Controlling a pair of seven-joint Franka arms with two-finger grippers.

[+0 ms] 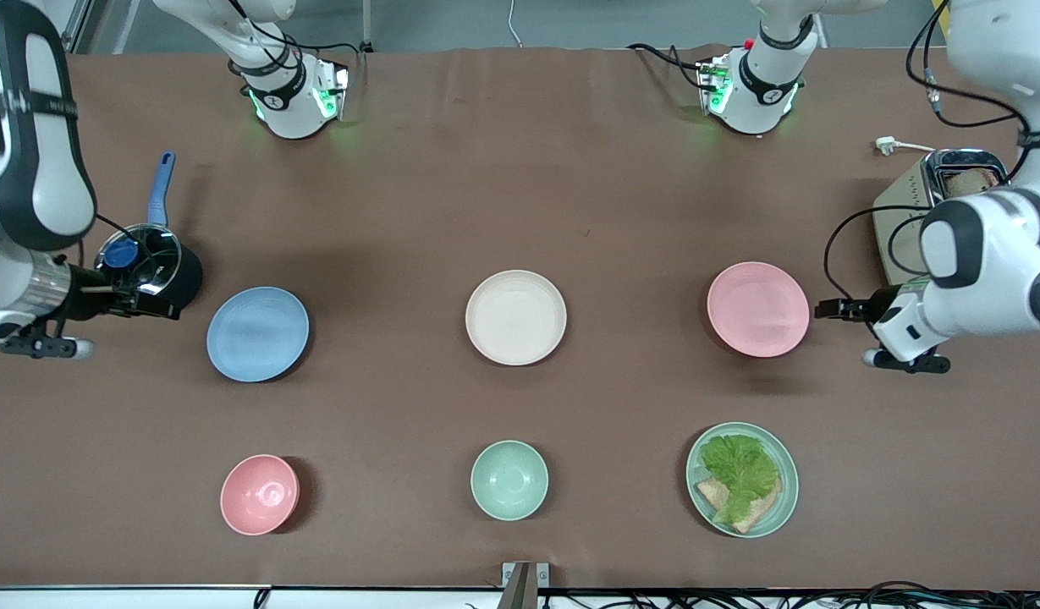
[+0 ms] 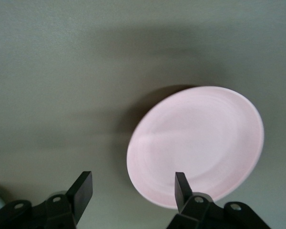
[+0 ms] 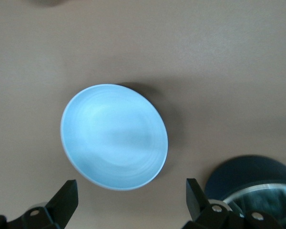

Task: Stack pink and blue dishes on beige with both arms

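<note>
- The step in hand looks like the approach: both plates lie flat on the table, neither is gripped, and the beige plate (image 1: 516, 317) sits bare between them.
- The left gripper (image 1: 828, 309) hovers just beside the pink plate (image 1: 757, 309), at the rim toward the left arm's end of the table. In the left wrist view its fingers (image 2: 82, 192) stand wide apart with nothing between them, and the pink plate (image 2: 196, 145) lies just ahead, one fingertip already over its rim.
- The right gripper (image 1: 151, 303) hangs over a dark pot (image 1: 160, 266) with a blue handle, beside the blue plate (image 1: 257, 333). Its fingers (image 3: 66, 198) are likewise spread wide and empty, with the blue plate (image 3: 114, 137) ahead of them.
- Next, each gripper probably needs to drop to its plate's edge, one finger above and one under the rim, then pinch.
- The right gripper is well above the table; the pot crowds it.
</note>
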